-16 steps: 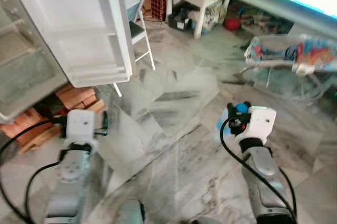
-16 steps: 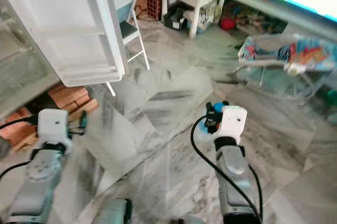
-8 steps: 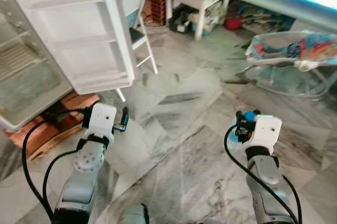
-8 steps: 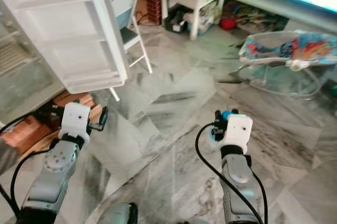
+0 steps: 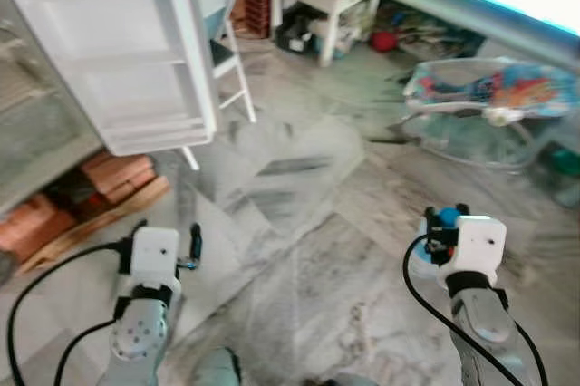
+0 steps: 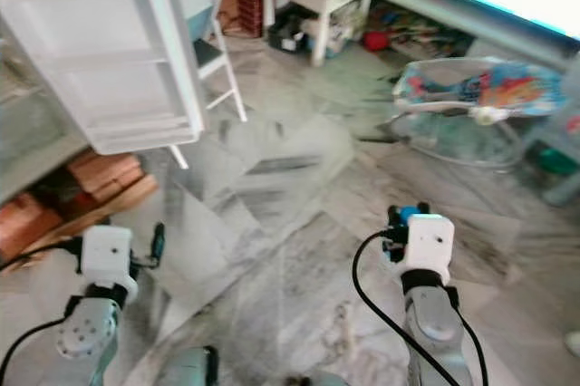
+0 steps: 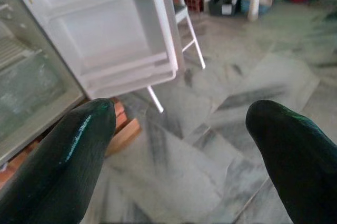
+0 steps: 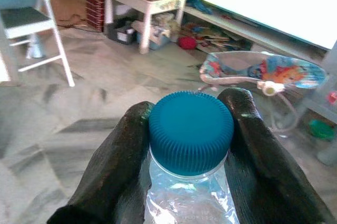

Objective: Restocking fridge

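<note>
Since half a second ago the left gripper (image 5: 190, 243) has dropped lower and drawn back from the fridge door (image 5: 136, 51), and the whole scene has slid as the camera turned.

The floor (image 5: 308, 187) is glossy grey-veined marble in large slabs. The fridge door is smooth white plastic, swung open, with moulded shelf rails across its inner face. Beside it stands a white metal folding chair (image 5: 227, 14), and rough red bricks (image 5: 113, 173) are stacked low beside a wooden board. A fabric baby bouncer (image 5: 489, 101) with a bright print sits off to the right.

The right gripper (image 8: 187, 145) clamps its two black fingers (image 8: 113, 161) against the neck of a clear, crinkled plastic bottle (image 8: 187, 200) topped by a ribbed blue cap (image 8: 190, 129); it holds the bottle upright above the floor, well apart from the fridge. The left gripper's rounded, shiny black fingers (image 7: 79, 155) are spread wide with nothing between them.
</note>
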